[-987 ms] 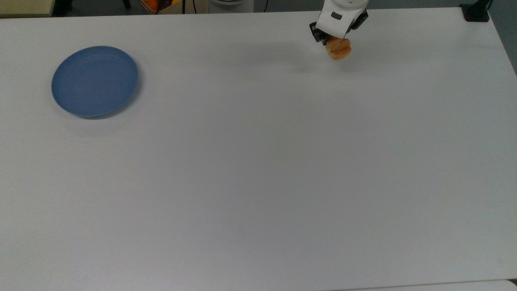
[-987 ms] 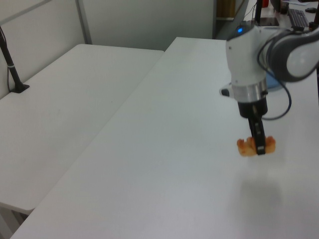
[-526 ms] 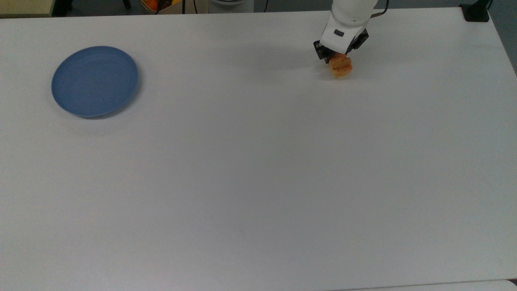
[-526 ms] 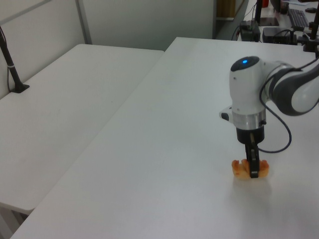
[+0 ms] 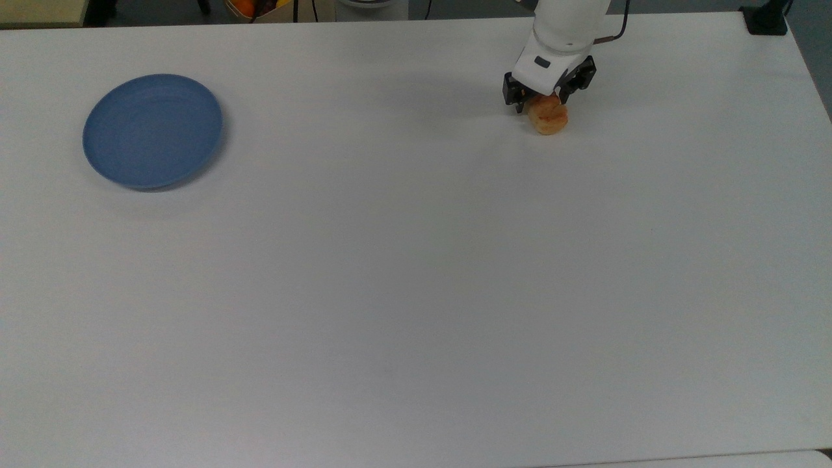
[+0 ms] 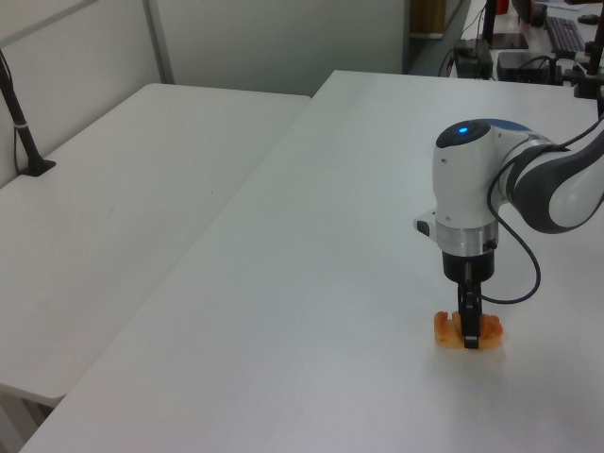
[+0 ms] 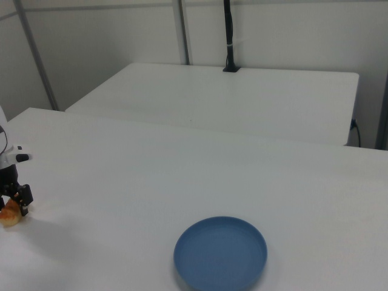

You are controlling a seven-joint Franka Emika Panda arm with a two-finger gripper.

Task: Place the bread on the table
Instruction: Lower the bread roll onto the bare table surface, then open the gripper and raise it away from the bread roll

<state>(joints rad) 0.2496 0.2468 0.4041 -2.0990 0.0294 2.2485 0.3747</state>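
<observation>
Round matte-blue plate [image 5: 153, 130], bare, on flat white table [image 5: 416, 273]. Black-fingered gripper [image 6: 470, 338] releasing ridged golden-orange bread roll [image 5: 548, 117], roll resting on tabletop.

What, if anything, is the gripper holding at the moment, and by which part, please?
The gripper is letting go of the bread, its fingers opening around the roll at its middle, with both ends sticking out sideways; the bread sits down at the table.
</observation>
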